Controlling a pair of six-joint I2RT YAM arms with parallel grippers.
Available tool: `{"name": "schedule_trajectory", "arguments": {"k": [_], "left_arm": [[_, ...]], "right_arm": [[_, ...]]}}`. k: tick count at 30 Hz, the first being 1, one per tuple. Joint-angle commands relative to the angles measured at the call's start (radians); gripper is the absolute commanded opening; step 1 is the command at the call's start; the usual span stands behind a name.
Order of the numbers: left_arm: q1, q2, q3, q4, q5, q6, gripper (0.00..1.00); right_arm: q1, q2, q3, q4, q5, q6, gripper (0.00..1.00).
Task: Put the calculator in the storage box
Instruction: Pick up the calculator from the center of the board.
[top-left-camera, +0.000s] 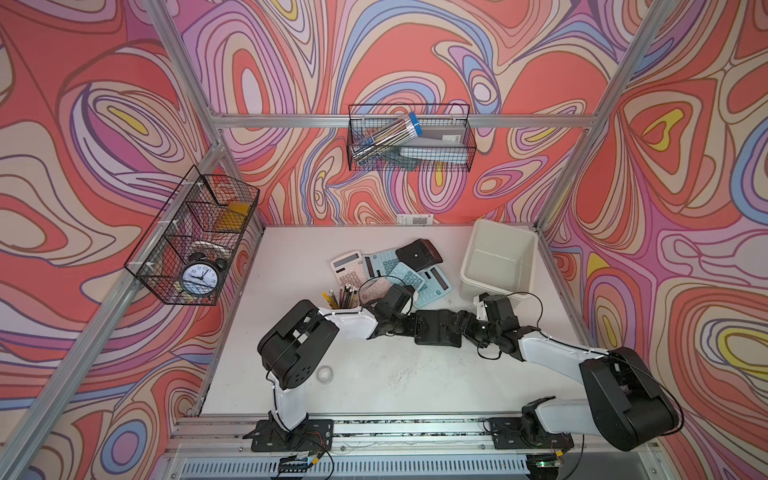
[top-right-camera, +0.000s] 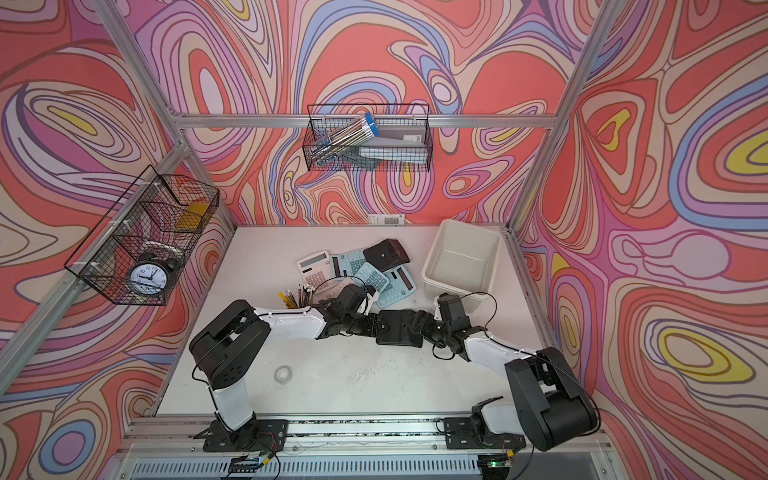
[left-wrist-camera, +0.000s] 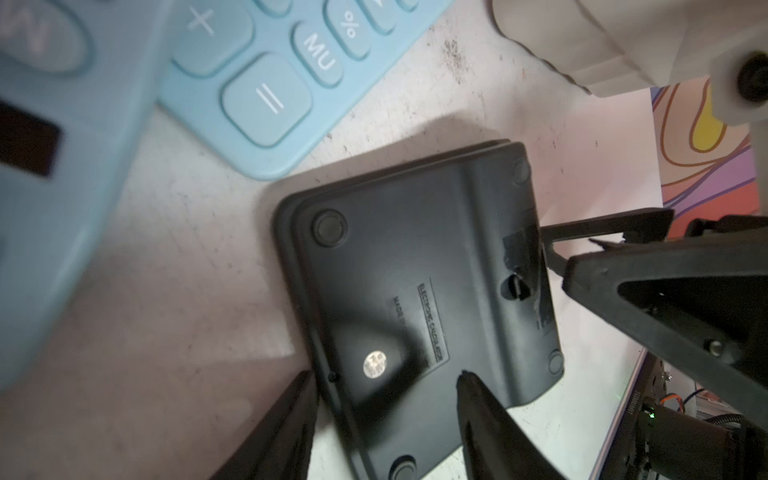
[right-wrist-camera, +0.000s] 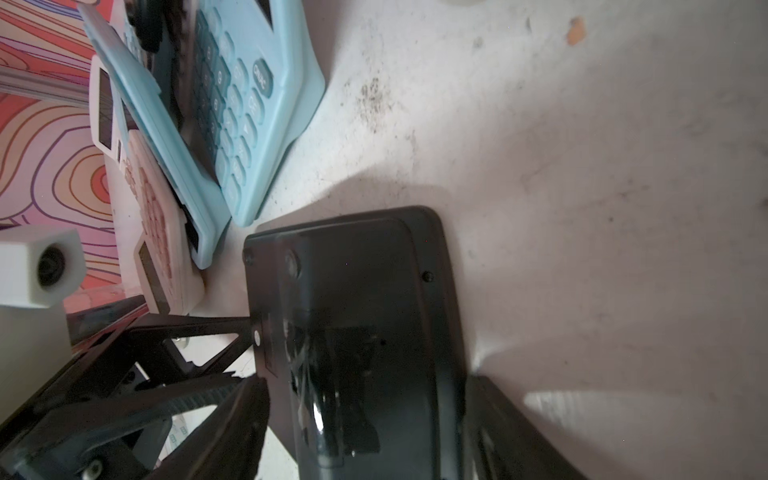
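In both top views the black calculator (top-left-camera: 438, 328) (top-right-camera: 399, 328) sits back-up between the 2 claws over the middle of the tabletop (top-left-camera: 374, 386), near the blue calculators (top-left-camera: 409, 272) and short of the storage box (top-left-camera: 527, 255) in the far right corner. Only the right wrist view shows the right claw (right-wrist-camera: 365, 399) grasping it, 1 finger on each long edge. The left wrist view shows the left claw (left-wrist-camera: 386, 376) at the other end with 1 finger (left-wrist-camera: 490, 424) over the back and 1 beside the edge; I cannot tell whether it grips.
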Motion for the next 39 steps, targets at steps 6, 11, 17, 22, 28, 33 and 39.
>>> {"name": "schedule_trajectory", "arguments": {"k": [6, 11, 17, 22, 28, 33, 39], "left_arm": [[-0.021, 0.012, -0.065, 0.07, 0.115, -0.041, 0.55], [-0.021, -0.013, -0.089, 0.097, 0.132, -0.057, 0.55], [-0.013, -0.036, -0.117, 0.145, 0.165, -0.082, 0.55], [-0.009, -0.037, -0.13, 0.195, 0.201, -0.109, 0.55], [-0.003, -0.04, -0.139, 0.212, 0.213, -0.119, 0.55], [0.001, -0.042, -0.144, 0.226, 0.224, -0.122, 0.55], [0.005, -0.051, -0.178, 0.261, 0.225, -0.128, 0.55]], "right_arm": [[0.046, -0.061, -0.009, 0.14, -0.206, 0.115, 0.76], [0.047, -0.143, -0.006, 0.15, -0.217, 0.152, 0.75], [0.046, -0.2, -0.01, 0.151, -0.225, 0.179, 0.75], [0.048, -0.173, -0.021, 0.212, -0.248, 0.209, 0.75], [0.057, -0.147, -0.014, 0.241, -0.25, 0.219, 0.75], [0.069, -0.125, -0.003, 0.252, -0.256, 0.222, 0.75], [0.092, -0.107, -0.002, 0.262, -0.273, 0.225, 0.75]]}}
